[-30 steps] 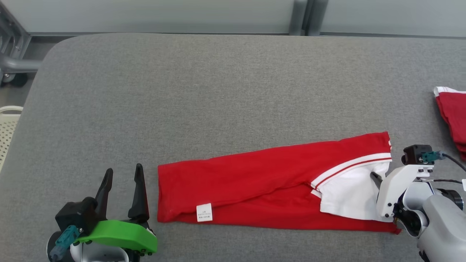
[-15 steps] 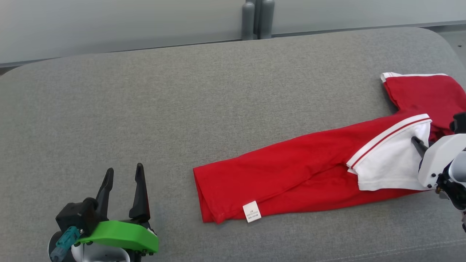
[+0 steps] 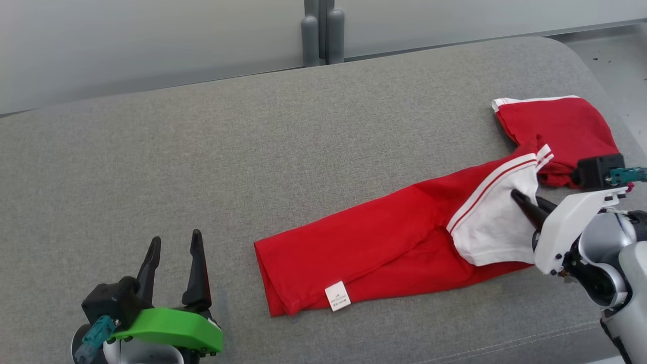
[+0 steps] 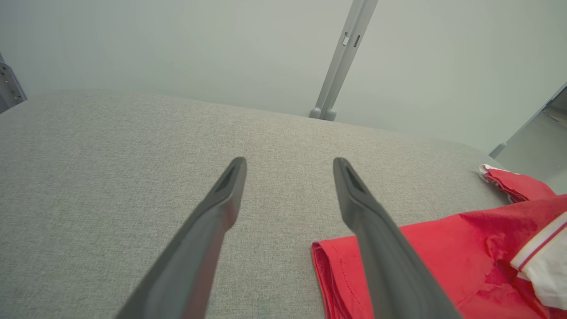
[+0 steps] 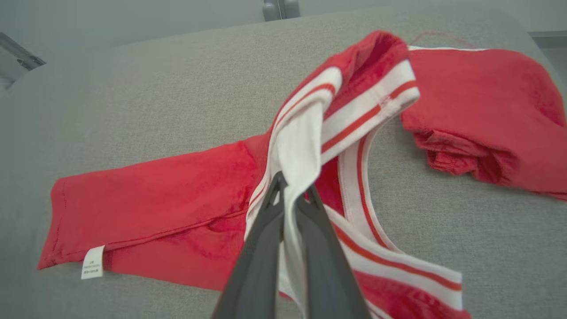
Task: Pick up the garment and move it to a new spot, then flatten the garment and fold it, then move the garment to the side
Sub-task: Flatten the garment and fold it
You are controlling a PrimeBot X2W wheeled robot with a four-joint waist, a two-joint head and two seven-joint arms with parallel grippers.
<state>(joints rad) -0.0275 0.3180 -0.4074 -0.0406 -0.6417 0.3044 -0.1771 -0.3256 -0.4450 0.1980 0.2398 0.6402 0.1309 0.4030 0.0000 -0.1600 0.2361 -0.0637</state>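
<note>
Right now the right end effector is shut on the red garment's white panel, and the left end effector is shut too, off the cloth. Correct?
Not quite: the left end effector is open, its jaws standing apart, as the left wrist view shows. The right end effector is indeed shut on the white panel of the garment.

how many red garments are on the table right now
2. The long garment lies across the grey table's middle-right, its white end pinched in the right gripper. The second garment lies bunched at the far right. None seem hidden.
</note>
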